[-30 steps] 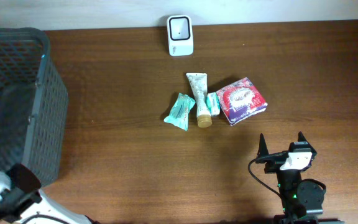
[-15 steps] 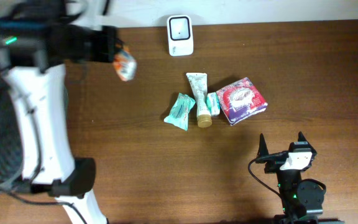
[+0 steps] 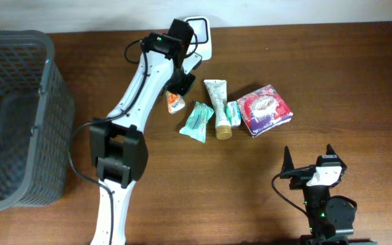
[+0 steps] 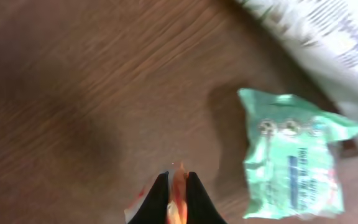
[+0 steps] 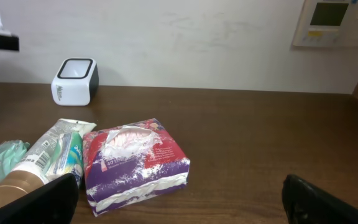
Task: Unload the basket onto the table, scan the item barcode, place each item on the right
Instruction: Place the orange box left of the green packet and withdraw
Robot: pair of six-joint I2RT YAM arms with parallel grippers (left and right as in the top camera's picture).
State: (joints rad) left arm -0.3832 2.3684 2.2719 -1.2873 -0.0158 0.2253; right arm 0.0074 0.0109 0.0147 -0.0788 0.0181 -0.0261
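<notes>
While in L claw (image 4: pixel 178 179) — pkt (image 3: pixel 175 103)

Even light, faint shadows, left wrist view motion-blurred, left end effector (image 4: pixel 178 178) unfocused, other views sharp

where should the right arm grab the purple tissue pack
From above, pinching across its far and near edges: the purple tissue pack lies flat with those sides free, while a small green tube crowds its left edge.

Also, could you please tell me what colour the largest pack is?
The largest pack is red and purple with white markings, clearest in the right wrist view.
</notes>
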